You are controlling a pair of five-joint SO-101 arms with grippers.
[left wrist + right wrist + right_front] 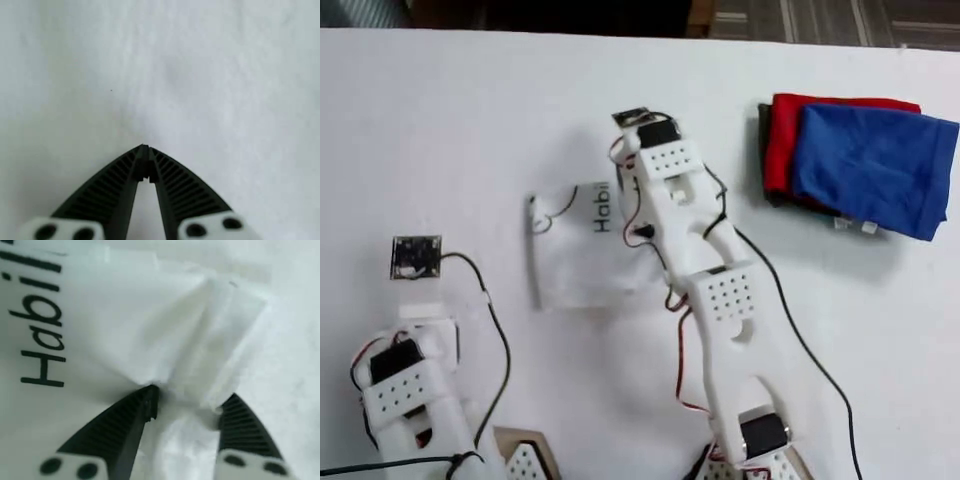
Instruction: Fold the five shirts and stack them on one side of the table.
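A white shirt (575,260) with black lettering lies partly folded at the table's middle. My right arm (665,170) stretches over its right edge. In the right wrist view my right gripper (192,402) stands open, its fingers on either side of a raised crease of the white shirt (150,325). My left arm (410,370) sits near the front left corner. My left gripper (144,150) is shut over bare white table with nothing in it. A folded stack sits at the back right, with a blue shirt (875,170) on top of a red shirt (782,140).
A dark garment edge (763,150) shows under the red shirt in the stack. The white table (440,130) is bare on the back left. Black cables run from both arms across the front of the table.
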